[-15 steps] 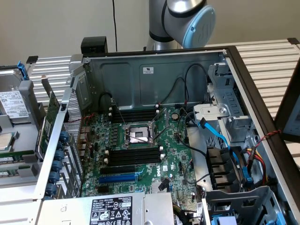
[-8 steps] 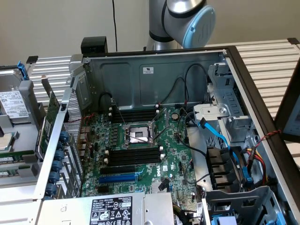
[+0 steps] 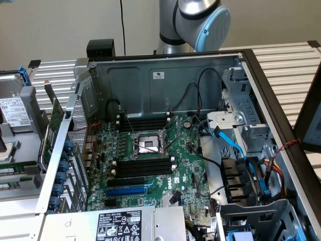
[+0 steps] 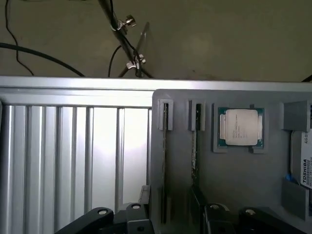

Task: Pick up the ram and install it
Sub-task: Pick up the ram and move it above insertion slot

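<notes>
While the pincer (image 4: pixel 178 222) is being held spread wide above a grey tray (image 4: pixel 234 185), with nothing being gripped between its black fingers (image 4: pixel 131 222), the ram (image 4: pixel 164 156) is being kept on edge in a narrow slot of that tray. It is lying below the pincer, just inside one finger and running out ahead of the fingertips. A second thin stick (image 4: pixel 195 146) is being held on edge in the neighbouring slot, in line with the other finger, beside the ram but apart from it. Farther out from the pincer, past that second stick, a processor (image 4: pixel 240 127) is being cradled flat in a square recess. Beyond it, a labelled drive (image 4: pixel 303 165) is being cut off by the frame. On the pincer's opposite side, a ribbed metal tabletop (image 4: pixel 73 161) is being lit brightly. In the exterior view, the arm (image 3: pixel 200 20) is being seen behind an open computer case (image 3: pixel 165 75), and black memory slots (image 3: pixel 143 165) are being shown on its motherboard (image 3: pixel 185 165).
</notes>
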Available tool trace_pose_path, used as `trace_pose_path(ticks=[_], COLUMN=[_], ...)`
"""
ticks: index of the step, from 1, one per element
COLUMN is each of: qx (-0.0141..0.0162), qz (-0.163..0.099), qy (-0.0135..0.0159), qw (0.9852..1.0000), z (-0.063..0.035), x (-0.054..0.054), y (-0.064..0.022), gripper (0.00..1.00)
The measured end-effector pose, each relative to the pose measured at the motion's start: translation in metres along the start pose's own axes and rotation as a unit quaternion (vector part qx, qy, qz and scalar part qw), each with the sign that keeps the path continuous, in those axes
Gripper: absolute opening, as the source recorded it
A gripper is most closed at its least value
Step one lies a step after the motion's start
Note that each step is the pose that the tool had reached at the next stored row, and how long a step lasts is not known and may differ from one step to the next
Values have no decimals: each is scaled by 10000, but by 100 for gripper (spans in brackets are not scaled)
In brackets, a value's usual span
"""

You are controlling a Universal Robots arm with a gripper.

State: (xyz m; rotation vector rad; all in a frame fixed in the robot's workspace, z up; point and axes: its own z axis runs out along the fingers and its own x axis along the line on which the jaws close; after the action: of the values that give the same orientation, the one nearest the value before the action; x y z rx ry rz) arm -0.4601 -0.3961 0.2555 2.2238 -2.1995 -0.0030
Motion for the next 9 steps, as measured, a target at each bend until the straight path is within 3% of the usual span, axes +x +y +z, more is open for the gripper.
trace_pose_path(ticks=[9], qx=[-1], qz=[1], qy=[0], qw=[10000], z=[164], x=[-2], y=[-1], gripper=[45])
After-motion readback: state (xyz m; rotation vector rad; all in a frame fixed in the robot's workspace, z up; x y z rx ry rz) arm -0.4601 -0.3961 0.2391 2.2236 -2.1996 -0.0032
